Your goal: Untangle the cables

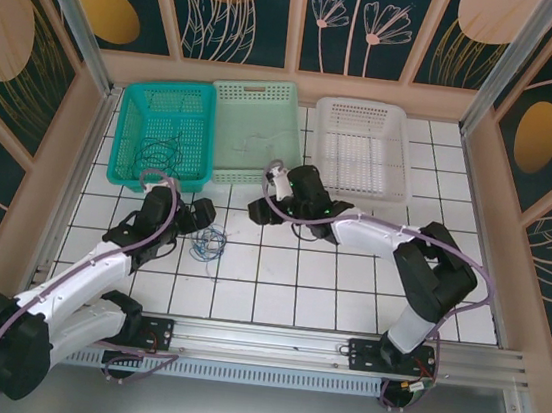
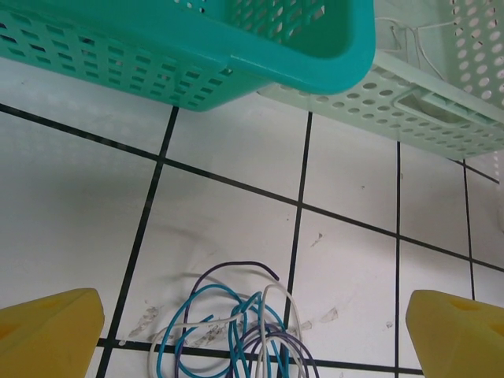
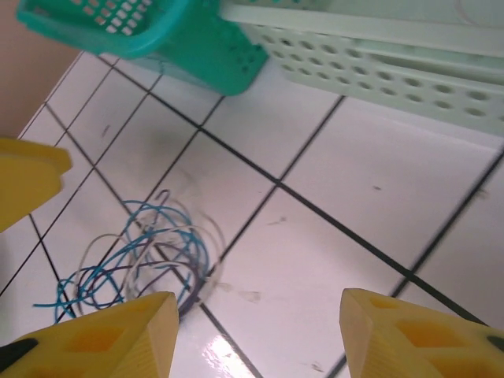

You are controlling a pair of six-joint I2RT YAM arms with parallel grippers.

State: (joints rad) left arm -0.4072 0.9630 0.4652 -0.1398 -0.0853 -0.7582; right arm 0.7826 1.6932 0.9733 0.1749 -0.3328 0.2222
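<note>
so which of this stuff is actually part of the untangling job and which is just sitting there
Part of the job:
blue, white and dark cable tangle on the tiles
dark cables in the teal basket
pale wire in the pale green basket

Just lying about:
white basket
the teal basket and pale green basket themselves, which only hold cables

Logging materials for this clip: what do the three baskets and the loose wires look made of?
The teal basket, pale green basket, white basket: likely moulded plastic, smooth, slightly shiny, with perforated walls. The wires: probably plastic-sheathed, thin, smooth, coloured blue, dark and whitish.
</note>
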